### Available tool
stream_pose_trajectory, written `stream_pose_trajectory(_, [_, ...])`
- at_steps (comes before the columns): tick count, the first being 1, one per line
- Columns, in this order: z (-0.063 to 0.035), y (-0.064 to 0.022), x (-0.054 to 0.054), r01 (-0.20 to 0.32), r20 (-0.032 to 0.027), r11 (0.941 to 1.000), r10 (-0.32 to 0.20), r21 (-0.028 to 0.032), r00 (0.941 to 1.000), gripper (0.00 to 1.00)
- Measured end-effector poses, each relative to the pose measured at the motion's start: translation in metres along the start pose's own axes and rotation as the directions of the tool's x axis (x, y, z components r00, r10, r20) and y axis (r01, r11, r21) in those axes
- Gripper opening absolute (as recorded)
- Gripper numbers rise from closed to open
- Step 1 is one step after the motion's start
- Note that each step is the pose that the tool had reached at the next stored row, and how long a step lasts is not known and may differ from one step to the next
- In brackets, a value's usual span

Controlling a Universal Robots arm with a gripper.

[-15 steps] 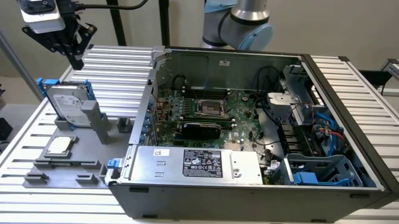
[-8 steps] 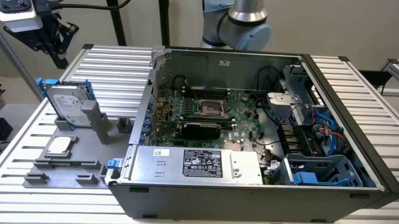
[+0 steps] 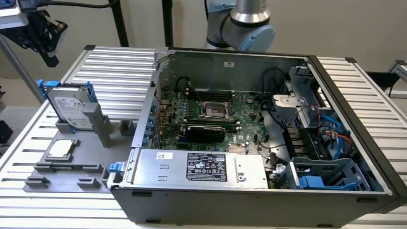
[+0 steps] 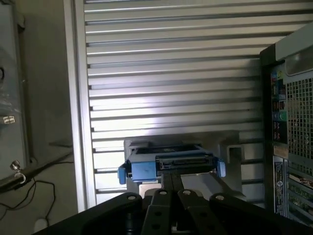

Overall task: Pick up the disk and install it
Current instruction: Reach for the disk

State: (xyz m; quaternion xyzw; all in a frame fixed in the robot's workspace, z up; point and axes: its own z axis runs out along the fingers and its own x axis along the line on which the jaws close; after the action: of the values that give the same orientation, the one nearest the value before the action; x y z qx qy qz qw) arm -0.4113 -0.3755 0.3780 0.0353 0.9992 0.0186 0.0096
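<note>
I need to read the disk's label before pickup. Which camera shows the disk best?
The exterior view: the disk stands tilted in its grey holder, with its white label face towards the camera. The wrist view shows the disk edge-on, so the label is hidden.

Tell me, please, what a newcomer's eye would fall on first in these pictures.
The open grey metal computer case, its green motherboard bared, dominates the exterior view's centre and right. On that view's left, the silver-grey hard drive in its bright blue plastic carrier stands on edge in a grey holder.
</note>
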Motion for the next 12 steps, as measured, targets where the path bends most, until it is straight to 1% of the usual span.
stream_pose_trajectory(3, [0.0008,0.0076,0.0034,0.0,-0.0008,1.0,0.0,0.0023,1.0,0.11])
stream_pose_trajectory(5, [0.0011,0.0118,0.0049,0.0,-0.0033,1.0,0.0,0.0054,1.0,0.11])
stream_pose_trajectory(6, [0.0016,0.0124,0.0055,0.001,-0.0059,1.0,0.0,0.0073,1.0,0.11])
stream_pose_trajectory(8, [0.0032,0.0122,0.007,0.001,-0.0084,1.0,-0.001,0.0089,1.0,0.11])
stream_pose_trajectory(12, [0.0072,0.0108,0.0109,0.002,-0.0101,0.9999,-0.002,0.0109,0.9999,0.11])
